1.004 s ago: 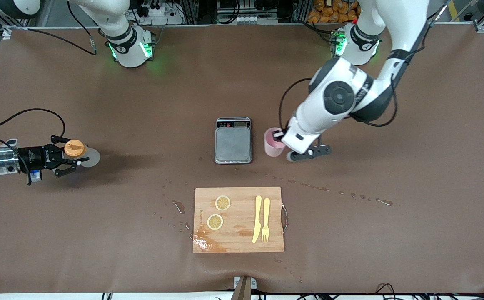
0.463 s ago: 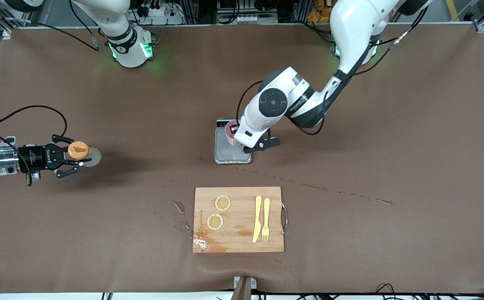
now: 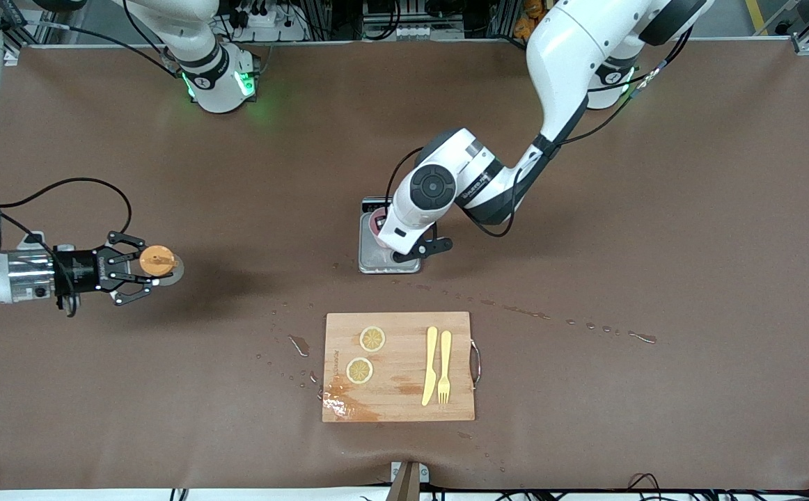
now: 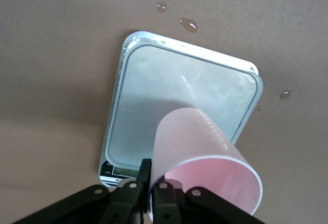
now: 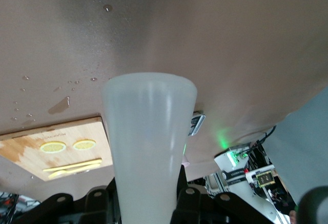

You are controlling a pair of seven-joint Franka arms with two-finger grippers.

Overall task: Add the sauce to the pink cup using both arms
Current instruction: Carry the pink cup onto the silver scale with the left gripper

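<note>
Overhead, the left arm bent down from its base, its left gripper (image 4: 148, 193) pinched on the rim of the pink cup (image 4: 205, 157), held over the grey scale (image 4: 154, 111). The right gripper (image 3: 141, 268) reached in slanting downward near the right arm's end of the table, clamped around the sauce (image 3: 159, 261). In the front view the cup was mostly hidden by the wrist. The bottle was translucent and tapered, orange-capped; the scale's plate looked matte, with rounded corners.
</note>
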